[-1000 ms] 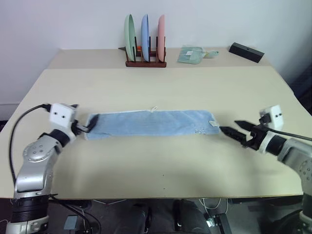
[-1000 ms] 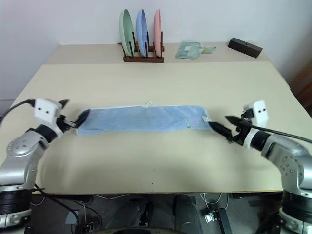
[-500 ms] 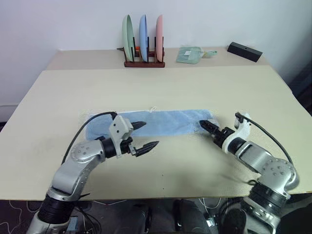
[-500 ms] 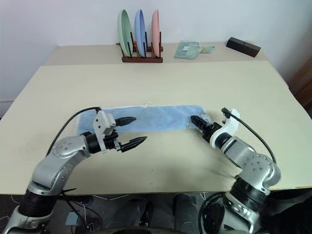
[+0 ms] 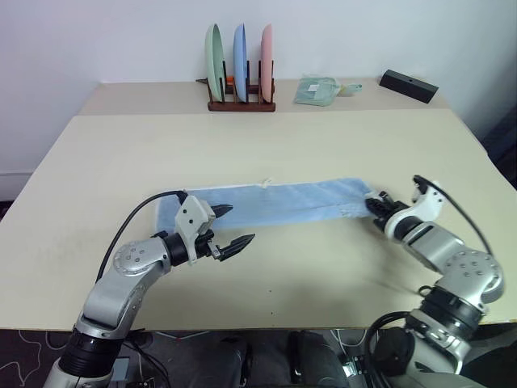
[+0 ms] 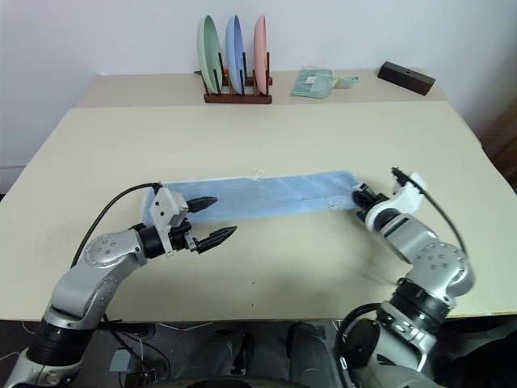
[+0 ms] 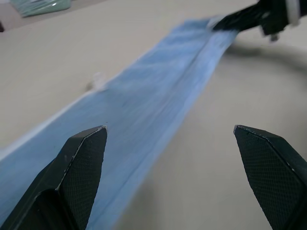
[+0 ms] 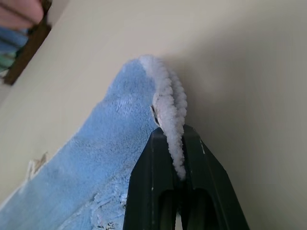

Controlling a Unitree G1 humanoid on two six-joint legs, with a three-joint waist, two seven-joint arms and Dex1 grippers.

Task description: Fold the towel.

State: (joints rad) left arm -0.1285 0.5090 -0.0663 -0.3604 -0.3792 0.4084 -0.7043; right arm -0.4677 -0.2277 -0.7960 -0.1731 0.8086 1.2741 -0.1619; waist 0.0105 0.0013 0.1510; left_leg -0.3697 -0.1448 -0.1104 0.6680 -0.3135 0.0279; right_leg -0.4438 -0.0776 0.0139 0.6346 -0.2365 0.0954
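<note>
Left eye view: the towel (image 5: 271,204) lay as a long light blue strip across the middle of the frame on the table (image 5: 266,145); the left gripper (image 5: 229,227) hovered at lower left of centre, fingers spread wide, holding nothing; the right gripper (image 5: 373,202) sat at the strip's right end, clamped on its corner; a plate rack (image 5: 240,77), a pale green cloth (image 5: 316,90) and a black box (image 5: 408,86) stood along the top.
Left wrist view: two black fingertips (image 7: 82,158) stood far apart over the towel's near edge.
Right wrist view: the fingers (image 8: 158,167) pinched the whitish edging (image 8: 169,112) at centre.
</note>
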